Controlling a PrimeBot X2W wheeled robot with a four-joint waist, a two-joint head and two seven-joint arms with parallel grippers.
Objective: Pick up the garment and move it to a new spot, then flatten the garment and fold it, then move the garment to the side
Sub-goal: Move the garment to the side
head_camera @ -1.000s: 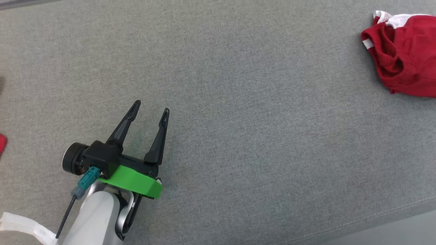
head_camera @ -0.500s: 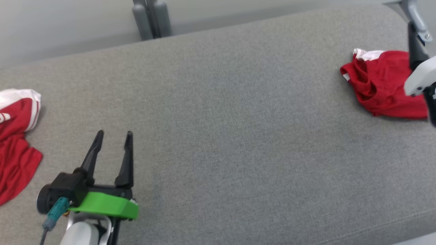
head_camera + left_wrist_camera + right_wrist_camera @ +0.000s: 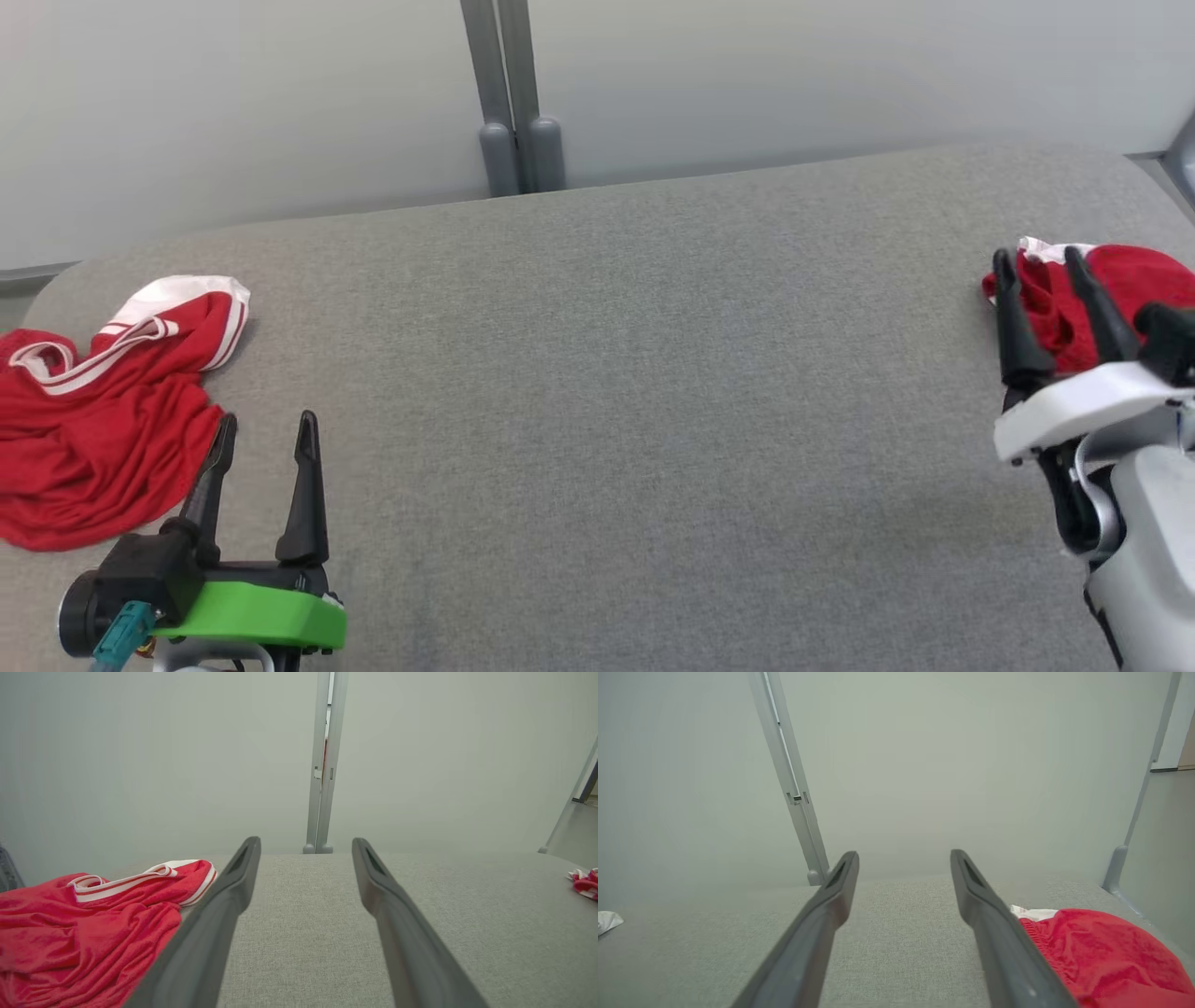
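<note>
A crumpled red garment with white stripes [image 3: 93, 439] lies at the left end of the grey padded surface [image 3: 607, 392]; the left wrist view has it [image 3: 84, 928] left of the fingers. My left gripper [image 3: 265, 425] [image 3: 304, 842] stands open and empty just right of it, apart from the cloth. A second bunched red garment with white trim [image 3: 1134, 271] [image 3: 1101, 952] lies at the right end. My right gripper [image 3: 1038, 257] [image 3: 904, 855] is open and empty, its fingers rising in front of that garment's left edge.
The surface ends at a rounded far edge against a pale wall [image 3: 280, 112], where a grey post [image 3: 512, 103] stands at the middle. A slanted grey frame [image 3: 1134, 826] rises at the far right. Bare fabric spans the wide stretch between the two garments.
The head camera has tilted up, so the wall, post and left garment now show. My right gripper has come into the picture at the right, open. Both grippers stay open.
</note>
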